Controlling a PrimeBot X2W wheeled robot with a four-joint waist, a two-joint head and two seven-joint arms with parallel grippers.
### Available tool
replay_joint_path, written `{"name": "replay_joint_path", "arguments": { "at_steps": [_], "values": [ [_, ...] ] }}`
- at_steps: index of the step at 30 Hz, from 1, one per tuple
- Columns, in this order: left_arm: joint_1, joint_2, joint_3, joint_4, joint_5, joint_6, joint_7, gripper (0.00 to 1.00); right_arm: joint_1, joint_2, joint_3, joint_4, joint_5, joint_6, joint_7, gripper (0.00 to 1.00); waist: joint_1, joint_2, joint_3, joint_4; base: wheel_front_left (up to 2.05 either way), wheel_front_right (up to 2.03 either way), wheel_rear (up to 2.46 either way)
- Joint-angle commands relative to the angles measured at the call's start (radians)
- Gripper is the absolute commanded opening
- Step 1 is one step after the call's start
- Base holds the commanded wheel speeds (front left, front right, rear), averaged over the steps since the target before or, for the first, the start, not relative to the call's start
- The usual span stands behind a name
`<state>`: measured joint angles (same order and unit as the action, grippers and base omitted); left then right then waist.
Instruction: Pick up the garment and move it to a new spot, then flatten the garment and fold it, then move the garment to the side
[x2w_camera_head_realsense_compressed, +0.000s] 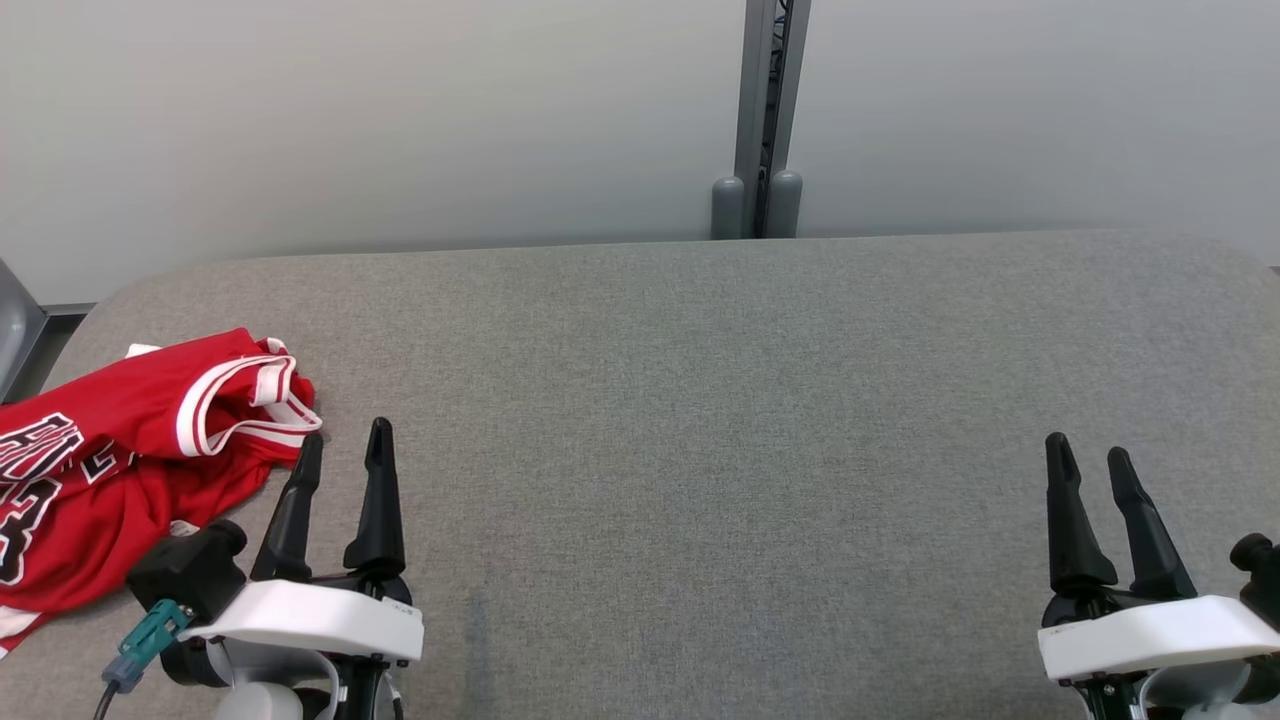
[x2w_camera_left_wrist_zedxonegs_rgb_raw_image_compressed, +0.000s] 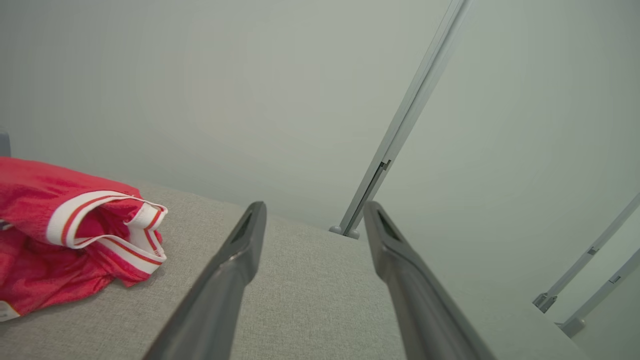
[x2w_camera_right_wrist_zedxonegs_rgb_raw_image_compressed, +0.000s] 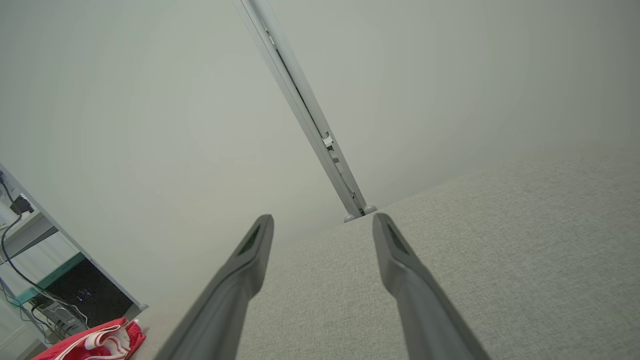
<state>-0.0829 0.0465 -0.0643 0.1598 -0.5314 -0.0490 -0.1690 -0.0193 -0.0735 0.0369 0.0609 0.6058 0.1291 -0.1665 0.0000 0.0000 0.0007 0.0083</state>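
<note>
Grey fabric tabletop (x2w_camera_head_realsense_compressed: 700, 400) is bordered by a pale wall (x2w_camera_head_realsense_compressed: 400, 120). A crumpled red jersey (x2w_camera_head_realsense_compressed: 120, 460) is laid at the left. The left gripper (x2w_camera_head_realsense_compressed: 345, 435) and the right gripper (x2w_camera_head_realsense_compressed: 1085, 448) are seen with fingers apart, empty.

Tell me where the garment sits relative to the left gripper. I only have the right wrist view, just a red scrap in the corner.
Observer: In the head view the red jersey lies crumpled at the grey table's left end, just left of the left gripper.
Operator: Left holding it?
Observer: No. Its jaws stand open with bare table between them; the white-trimmed armhole lies off to one side.
Operator: Any print on it?
Observer: Yes, black lettering edged in white faces up.
Operator: Right arm?
Observer: The right gripper is at the table's opposite end, open.
</note>
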Motion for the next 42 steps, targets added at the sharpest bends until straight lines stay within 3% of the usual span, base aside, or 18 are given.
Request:
{"name": "replay_joint_path", "arguments": {
  "at_steps": [1, 42],
  "values": [
    [-0.021, 0.004, -0.002, -0.01, 0.027, 0.005, -0.009, 1.0, 0.0, -0.009, -0.001, -0.012, -0.026, 0.002, -0.012, 1.0, 0.0, 0.0, 0.0, 0.001, 0.0, 0.0, 0.0],
    [-0.035, 0.006, -0.072, -0.004, 0.323, 0.033, -0.092, 1.0, 0.018, -0.021, 0.039, -0.039, -0.321, 0.002, -0.053, 1.0, 0.0, 0.0, 0.0, 0.008, 0.0, 0.0, 0.0]
  ]
}}
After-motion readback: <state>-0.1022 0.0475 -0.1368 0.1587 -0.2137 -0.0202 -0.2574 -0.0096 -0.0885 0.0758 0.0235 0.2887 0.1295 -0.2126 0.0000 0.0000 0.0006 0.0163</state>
